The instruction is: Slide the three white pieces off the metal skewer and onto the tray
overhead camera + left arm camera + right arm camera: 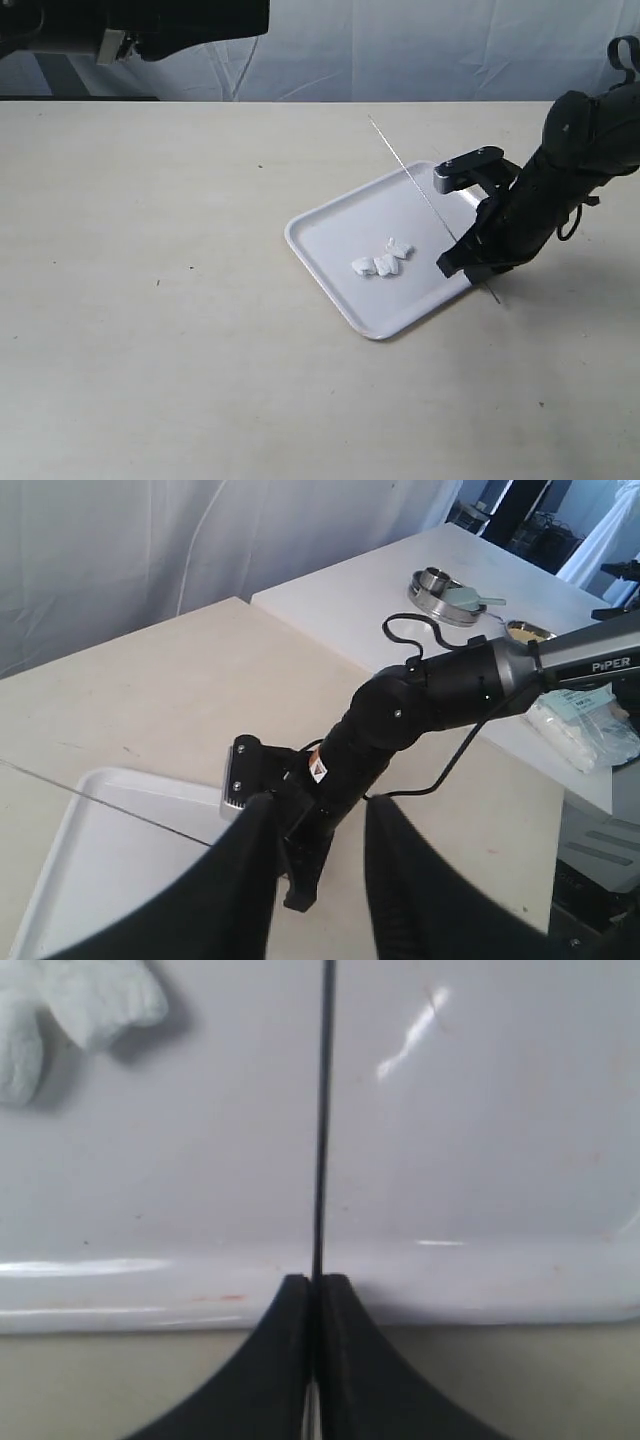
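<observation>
Here we are over the desk (150,300), and the right pincer (314,1282) is clamped hard on the skewer (410,180), its two black fingers pressed flat together with the thin rod caught between them. We see that grip sitting right at the tray's rim, on the side nearest the right arm (580,150). From there the skewer runs slanted across one corner of the tray (330,235) and out past its far edge, and a short stub pokes out behind the pincer over the desk. And the pieces (382,262)? They lie on the tray floor, bunched in one small white clump near its middle, apart from the rod; we can't count them cleanly from here. The right wrist view shows two fluffy lumps lying to one side of the skewer and throwing a soft shadow on the glossy white. Over to the left pincer (322,805): its dark fingers stand parted and grip nothing, and between them we look down on the right arm and a corner of the tray. In the exterior view the left arm shows only as a dark shape high at the far left edge, well apart from the tray.
</observation>
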Robot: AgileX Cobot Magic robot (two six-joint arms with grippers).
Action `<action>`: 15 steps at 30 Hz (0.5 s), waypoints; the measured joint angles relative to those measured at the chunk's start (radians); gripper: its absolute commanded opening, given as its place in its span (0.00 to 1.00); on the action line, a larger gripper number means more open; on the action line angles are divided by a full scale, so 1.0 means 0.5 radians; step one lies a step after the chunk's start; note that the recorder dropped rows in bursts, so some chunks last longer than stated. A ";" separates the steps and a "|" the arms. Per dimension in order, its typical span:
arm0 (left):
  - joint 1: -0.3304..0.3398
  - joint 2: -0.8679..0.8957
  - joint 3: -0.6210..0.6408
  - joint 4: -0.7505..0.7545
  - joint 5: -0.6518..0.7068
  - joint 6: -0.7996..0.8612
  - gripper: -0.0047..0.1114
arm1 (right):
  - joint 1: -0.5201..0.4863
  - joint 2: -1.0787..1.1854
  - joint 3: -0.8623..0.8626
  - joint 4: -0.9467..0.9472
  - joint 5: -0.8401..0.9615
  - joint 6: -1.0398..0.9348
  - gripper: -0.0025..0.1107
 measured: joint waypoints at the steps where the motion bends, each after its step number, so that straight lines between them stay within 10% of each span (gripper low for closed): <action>1: 0.000 -0.009 0.000 0.000 0.000 0.000 0.29 | 0.009 0.004 0.000 0.000 0.000 0.000 0.02; 9: 0.000 -0.016 0.001 0.000 0.000 0.000 0.29 | 0.021 0.007 -0.003 -0.005 0.038 -0.001 0.02; 15: 0.000 -0.016 0.001 0.000 0.004 0.000 0.29 | 0.021 -0.094 -0.003 -0.025 0.043 0.006 0.21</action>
